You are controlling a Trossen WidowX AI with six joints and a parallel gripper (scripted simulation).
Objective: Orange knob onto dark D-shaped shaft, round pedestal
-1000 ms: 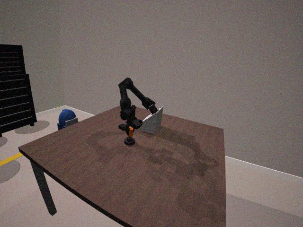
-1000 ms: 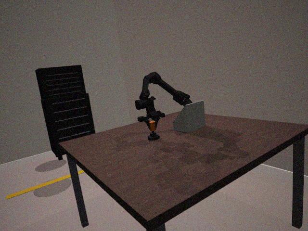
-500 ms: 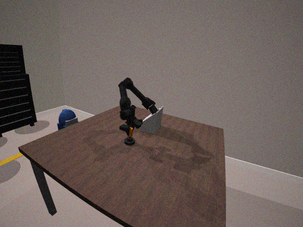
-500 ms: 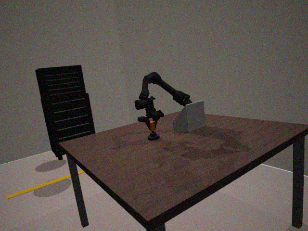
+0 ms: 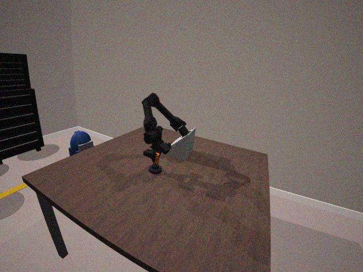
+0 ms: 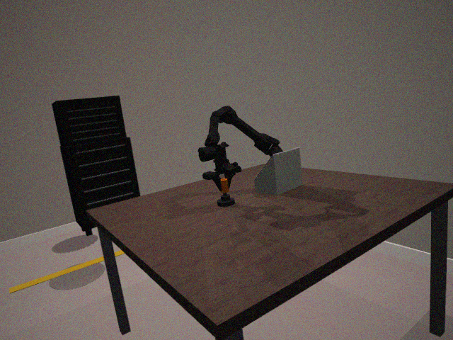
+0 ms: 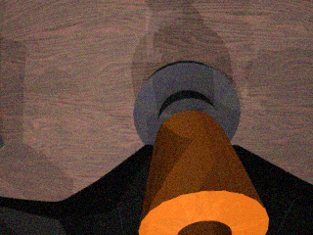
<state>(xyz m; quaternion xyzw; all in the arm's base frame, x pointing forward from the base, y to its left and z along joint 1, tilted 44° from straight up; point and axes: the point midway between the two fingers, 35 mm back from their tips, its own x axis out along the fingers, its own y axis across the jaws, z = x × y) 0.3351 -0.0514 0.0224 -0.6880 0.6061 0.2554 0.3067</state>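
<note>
The orange knob [image 5: 156,158] [image 6: 224,185] [image 7: 193,166] is a tall cylinder, held roughly upright over the round pedestal. My gripper [image 5: 156,161] [image 6: 224,188] [image 7: 191,153] is shut on the knob, with a dark finger on each side of it in the wrist view. The dark round pedestal [image 5: 155,170] [image 6: 225,202] [image 7: 222,108] stands on the table under the knob. A narrower dark step shows between the knob's lower end and the pedestal's wide base. The D-shaped shaft cannot be made out, and whether the knob's lower end touches anything cannot be told.
A grey wedge-shaped block [image 5: 186,147] [image 6: 288,171] stands on the brown table [image 5: 176,228] [image 6: 226,270] beside the arm, near the arm's base. Shadows of the arm fall across the table. A black slatted cabinet [image 5: 17,117] [image 6: 100,164] stands on the floor beyond the table.
</note>
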